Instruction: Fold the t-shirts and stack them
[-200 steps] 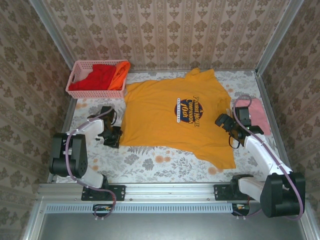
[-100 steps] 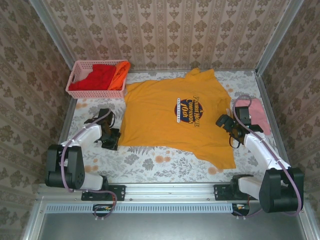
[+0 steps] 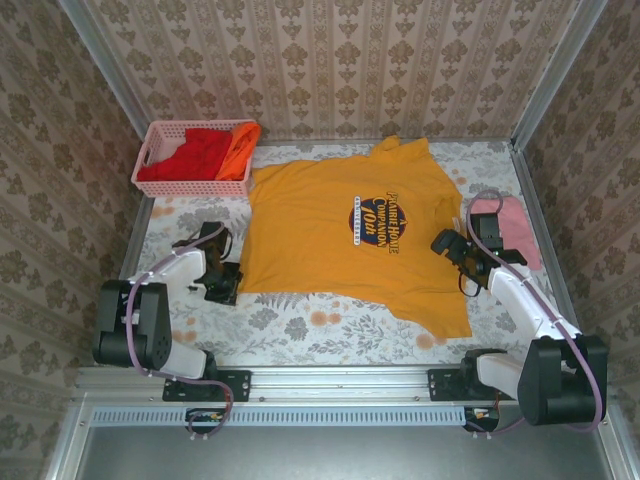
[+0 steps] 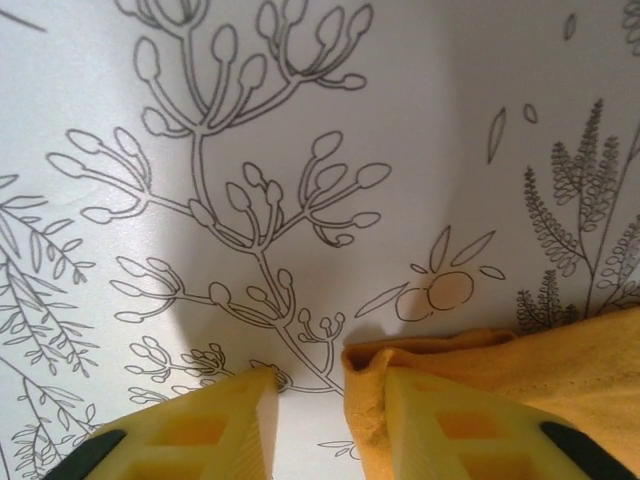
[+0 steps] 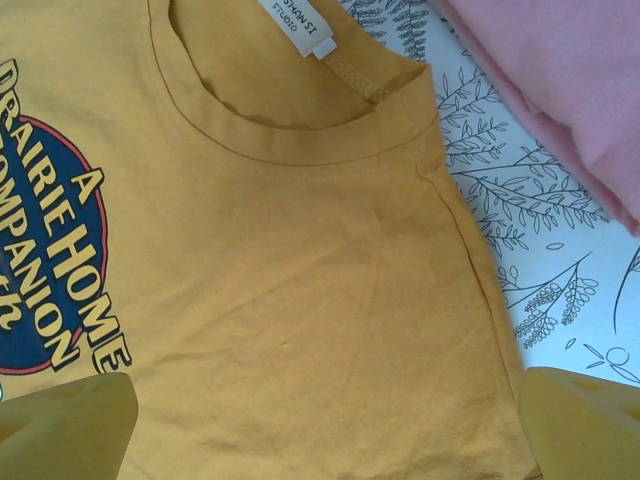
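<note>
Top external: shows the golden-yellow t-shirt (image 3: 355, 240) spread flat, logo up, across the middle of the desk (image 3: 300, 320). Far edge close to the back wall; left edge well apart from the left wall, with a bare strip of floral desk between. Near edge leaves a band of open desk in front of the arm bases. Pale pink shirt (image 3: 512, 228) lies against the right wall, just beside the yellow one. Pink basket (image 3: 150, 150) sits in the far left corner, holding the red shirt (image 3: 195, 155) and the orange shirt (image 3: 240, 148), near the yellow shirt's far left corner.

Left fingers (image 3: 230, 284) low at the yellow shirt's near left corner.

Left wrist: shows those fingers parted by a narrow gap, tips on or just above the desk. Rolled corner of the yellow shirt (image 4: 500, 370) sits in that gap, touching the inner side of the finger on the right of the view (image 4: 450, 430); bare desk visible between cloth and the other finger (image 4: 200, 430). Not clamped on the cloth.

Right fingers (image 3: 442, 240) over the yellow shirt's right side, near the pink shirt.

Right wrist: shows them spread wide and released, one finger (image 5: 70, 420) over the logo side, the other (image 5: 585, 415) past the shoulder seam over the desk. Holding nothing. Collar and its label (image 5: 300, 35) ahead; pink cloth (image 5: 560, 90) at upper right, apart from the yellow edge.
</note>
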Robot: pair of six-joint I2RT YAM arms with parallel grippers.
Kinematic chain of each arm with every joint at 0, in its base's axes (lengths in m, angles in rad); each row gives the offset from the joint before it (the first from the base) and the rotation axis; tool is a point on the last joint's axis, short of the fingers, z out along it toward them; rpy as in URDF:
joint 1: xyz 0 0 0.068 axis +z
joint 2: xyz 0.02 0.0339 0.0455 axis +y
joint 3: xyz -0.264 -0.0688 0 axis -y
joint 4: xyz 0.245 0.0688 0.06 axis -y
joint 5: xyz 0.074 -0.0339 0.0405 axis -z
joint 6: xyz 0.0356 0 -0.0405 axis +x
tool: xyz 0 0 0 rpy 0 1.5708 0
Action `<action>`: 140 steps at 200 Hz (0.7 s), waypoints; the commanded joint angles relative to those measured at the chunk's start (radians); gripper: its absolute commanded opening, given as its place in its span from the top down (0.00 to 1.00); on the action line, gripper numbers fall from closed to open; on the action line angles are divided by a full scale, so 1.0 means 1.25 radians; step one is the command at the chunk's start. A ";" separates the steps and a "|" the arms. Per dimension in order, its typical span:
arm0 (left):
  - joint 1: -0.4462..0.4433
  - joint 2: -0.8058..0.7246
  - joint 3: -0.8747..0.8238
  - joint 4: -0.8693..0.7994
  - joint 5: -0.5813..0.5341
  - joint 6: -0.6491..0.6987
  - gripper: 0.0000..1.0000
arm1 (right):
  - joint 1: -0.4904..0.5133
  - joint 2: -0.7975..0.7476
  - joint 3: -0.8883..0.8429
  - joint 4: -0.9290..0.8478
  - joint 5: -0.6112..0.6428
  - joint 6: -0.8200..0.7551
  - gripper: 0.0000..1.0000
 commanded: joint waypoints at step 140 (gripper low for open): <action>-0.014 0.046 0.009 -0.014 -0.014 -0.026 1.00 | -0.026 -0.023 -0.007 -0.094 0.032 -0.041 0.00</action>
